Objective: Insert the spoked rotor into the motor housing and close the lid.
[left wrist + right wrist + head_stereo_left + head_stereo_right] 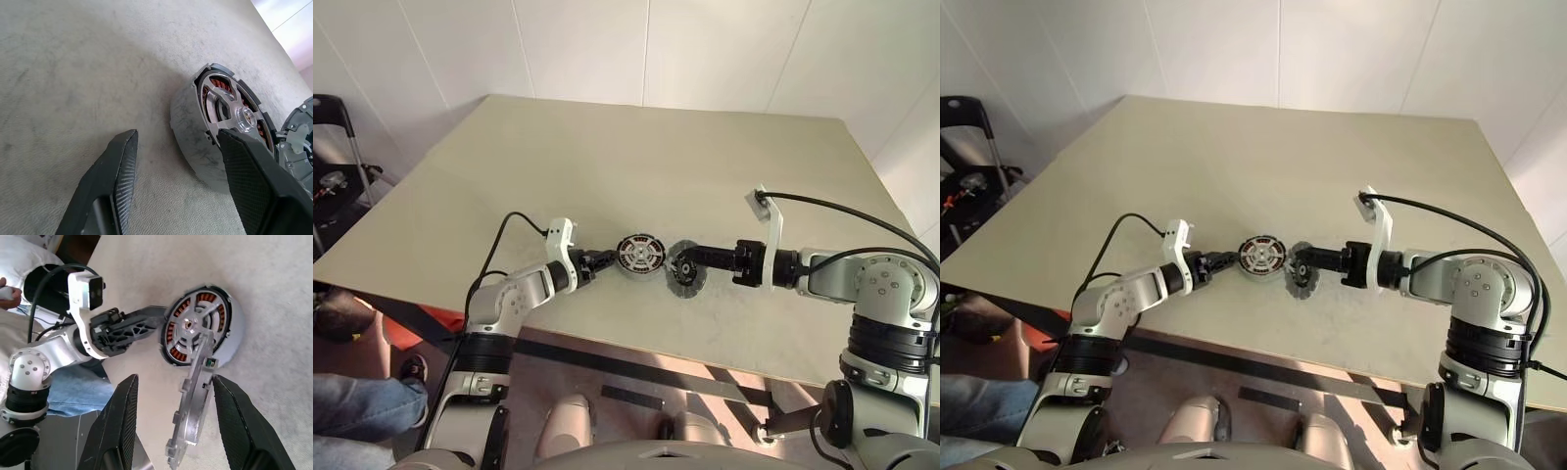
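Rotor seated in the housing, lid tilted on edge beside it

The spoked rotor (234, 105) sits inside the motor housing (639, 254), copper windings showing between its spokes, near the front edge of the beige table (636, 157). The grey lid (193, 404) stands tilted on edge, touching the housing's right side. The left gripper (598, 260) is spread, one finger (254, 171) against the housing. The right gripper (683, 265) is spread around the lid, its fingers (120, 423) not touching it.
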`<state>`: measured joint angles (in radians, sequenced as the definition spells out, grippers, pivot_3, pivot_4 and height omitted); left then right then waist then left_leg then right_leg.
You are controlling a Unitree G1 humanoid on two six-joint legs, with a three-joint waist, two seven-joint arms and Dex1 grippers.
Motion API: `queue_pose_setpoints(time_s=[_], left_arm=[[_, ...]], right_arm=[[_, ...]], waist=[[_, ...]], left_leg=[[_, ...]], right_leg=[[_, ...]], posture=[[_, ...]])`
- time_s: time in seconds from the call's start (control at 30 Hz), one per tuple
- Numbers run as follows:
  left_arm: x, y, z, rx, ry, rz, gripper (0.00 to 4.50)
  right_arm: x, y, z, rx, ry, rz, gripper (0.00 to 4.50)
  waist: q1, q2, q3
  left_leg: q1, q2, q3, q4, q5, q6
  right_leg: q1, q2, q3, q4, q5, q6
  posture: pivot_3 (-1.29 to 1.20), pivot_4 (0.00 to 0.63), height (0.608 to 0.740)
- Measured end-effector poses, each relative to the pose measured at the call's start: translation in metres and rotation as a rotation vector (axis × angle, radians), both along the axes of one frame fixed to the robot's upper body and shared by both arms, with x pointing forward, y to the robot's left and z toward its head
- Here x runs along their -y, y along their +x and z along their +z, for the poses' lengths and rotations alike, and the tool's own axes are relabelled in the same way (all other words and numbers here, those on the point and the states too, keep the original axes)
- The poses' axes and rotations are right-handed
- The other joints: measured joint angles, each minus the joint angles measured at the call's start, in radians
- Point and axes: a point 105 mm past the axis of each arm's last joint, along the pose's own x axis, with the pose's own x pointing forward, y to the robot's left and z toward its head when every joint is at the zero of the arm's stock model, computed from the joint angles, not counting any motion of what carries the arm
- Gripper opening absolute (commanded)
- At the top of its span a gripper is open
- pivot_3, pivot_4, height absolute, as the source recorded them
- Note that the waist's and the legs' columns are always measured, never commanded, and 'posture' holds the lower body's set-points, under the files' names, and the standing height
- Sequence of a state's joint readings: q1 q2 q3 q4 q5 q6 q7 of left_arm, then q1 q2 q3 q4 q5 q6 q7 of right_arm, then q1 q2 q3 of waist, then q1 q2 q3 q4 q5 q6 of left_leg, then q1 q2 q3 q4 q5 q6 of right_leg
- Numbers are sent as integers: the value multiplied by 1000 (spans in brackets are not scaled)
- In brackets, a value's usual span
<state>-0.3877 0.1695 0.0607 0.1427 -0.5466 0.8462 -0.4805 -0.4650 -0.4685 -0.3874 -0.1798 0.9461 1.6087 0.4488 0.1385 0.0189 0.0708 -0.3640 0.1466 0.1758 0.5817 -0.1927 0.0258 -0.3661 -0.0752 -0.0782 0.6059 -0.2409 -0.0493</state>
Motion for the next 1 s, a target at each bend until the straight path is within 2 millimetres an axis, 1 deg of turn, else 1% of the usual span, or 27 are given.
queue_pose_setpoints(time_s=[0.13,0.4,0.53,0.6,0.7,0.77,0.9,1.0], left_arm=[[-1,1,0,2,-2,6,2765],[-4,3,0,4,-5,22,2765],[-4,3,-1,3,-6,23,2765],[-4,4,-1,3,-7,23,2765],[-4,4,-1,2,-7,23,2765],[-4,4,-1,2,-6,24,2765],[-4,4,-1,2,-6,23,2765],[-3,4,-1,2,-7,21,2765]], right_arm=[[-4,-2,4,11,-4,29,2678],[-23,-5,6,11,8,79,2678],[-27,-7,2,3,-15,86,2678],[-24,-9,-2,-4,-51,79,2678],[-10,-9,-12,-31,-129,37,2678],[-4,-10,-16,-39,-162,20,2678],[-1,-14,-20,-29,-202,30,2678],[7,-20,-24,-40,-226,27,2678]], waist=[[0,0,0],[-1,0,0],[-1,0,0],[-1,0,0],[0,0,0],[0,0,0],[1,0,0],[3,0,0]], left_leg=[[0,0,0,0,0,0],[0,0,0,0,0,0],[0,0,0,0,0,0],[0,0,0,0,0,0],[0,0,0,0,0,-1],[0,0,0,0,1,-1],[0,0,0,0,1,-1],[0,0,0,0,0,-1]], right_leg=[[0,0,0,0,0,0],[0,0,0,0,0,-1],[0,0,0,0,0,0],[0,0,0,0,0,0],[0,0,0,0,0,1],[0,0,0,0,0,1],[0,0,0,0,0,1],[0,0,0,0,0,1]], posture=[[0,0,740],[0,0,740],[0,0,740],[0,0,740],[0,0,740],[0,0,740],[0,0,740],[0,0,740]])
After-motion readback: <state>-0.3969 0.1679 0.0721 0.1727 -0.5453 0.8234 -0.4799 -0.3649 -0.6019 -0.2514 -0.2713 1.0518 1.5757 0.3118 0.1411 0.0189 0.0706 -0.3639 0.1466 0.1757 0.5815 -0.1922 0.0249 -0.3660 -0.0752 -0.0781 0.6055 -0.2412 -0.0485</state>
